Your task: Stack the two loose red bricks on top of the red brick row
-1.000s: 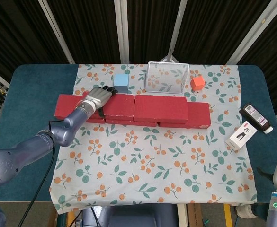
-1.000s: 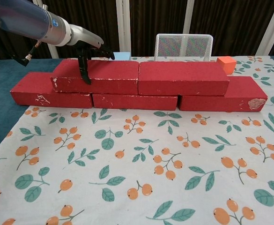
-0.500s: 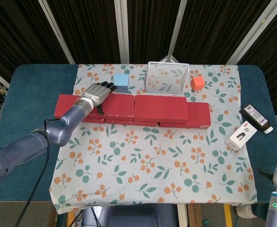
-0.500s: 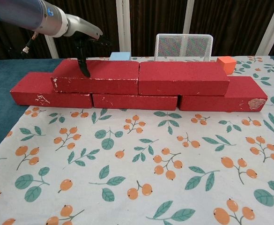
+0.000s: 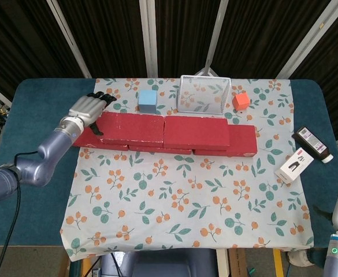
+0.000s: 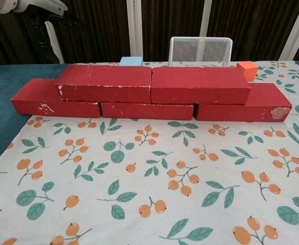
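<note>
The table [image 5: 36, 121] has a dark teal top with rounded corners. A white cloth [image 5: 186, 190] printed with orange berries and green leaves covers the table's middle, leaving teal margins at both sides. Behind the table hang dark pleated curtains [image 5: 105, 34], crossed by slanted white frame bars [image 5: 148, 37]. Below the table's near edge, bare floor is partly visible. Lighting is even and diffuse.
</note>
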You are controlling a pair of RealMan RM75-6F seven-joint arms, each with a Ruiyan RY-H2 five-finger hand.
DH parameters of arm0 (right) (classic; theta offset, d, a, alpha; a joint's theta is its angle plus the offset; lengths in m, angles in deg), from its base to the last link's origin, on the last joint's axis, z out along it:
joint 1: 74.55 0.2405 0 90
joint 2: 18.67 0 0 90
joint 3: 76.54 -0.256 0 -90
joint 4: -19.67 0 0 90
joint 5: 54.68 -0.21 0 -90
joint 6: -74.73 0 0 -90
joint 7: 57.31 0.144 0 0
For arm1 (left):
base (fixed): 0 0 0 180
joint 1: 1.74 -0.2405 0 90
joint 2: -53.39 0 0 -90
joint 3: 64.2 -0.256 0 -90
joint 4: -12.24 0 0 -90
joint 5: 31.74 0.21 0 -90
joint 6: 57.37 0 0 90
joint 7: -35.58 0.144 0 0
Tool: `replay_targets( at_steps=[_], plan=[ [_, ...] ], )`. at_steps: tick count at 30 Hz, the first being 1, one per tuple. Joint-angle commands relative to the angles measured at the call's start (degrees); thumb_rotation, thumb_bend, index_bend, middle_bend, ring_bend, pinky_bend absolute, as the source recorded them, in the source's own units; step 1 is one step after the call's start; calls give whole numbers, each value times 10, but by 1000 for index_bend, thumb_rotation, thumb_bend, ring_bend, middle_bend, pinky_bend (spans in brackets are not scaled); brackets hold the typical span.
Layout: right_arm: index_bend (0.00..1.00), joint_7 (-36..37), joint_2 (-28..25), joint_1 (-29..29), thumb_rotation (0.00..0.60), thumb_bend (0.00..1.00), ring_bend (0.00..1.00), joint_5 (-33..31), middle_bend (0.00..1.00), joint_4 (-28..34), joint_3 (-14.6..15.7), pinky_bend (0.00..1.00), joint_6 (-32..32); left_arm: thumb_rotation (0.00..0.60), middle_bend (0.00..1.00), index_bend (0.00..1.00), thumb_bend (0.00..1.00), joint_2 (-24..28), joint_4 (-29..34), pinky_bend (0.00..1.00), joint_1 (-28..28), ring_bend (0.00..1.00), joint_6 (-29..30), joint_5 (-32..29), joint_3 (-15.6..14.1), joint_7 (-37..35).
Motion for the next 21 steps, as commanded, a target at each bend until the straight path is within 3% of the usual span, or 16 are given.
replay_targets(
  at_steps=[1,11,21],
  plan=[
    [0,2,-1,-1,600,54,0,0,19,2,0,0,0,600,87,108,0,16,12,94,-35,0,11,24,-5,-13],
    [0,1,1,-1,600,55,0,1,19,2,1,0,0,600,106,124,0,7,-16,94,-97,0,-10,71,-1,-41],
    [0,-2,3,0,600,55,0,-1,19,2,1,0,1,600,120,128,0,-21,-56,94,-110,0,-57,93,9,-43]
  ],
)
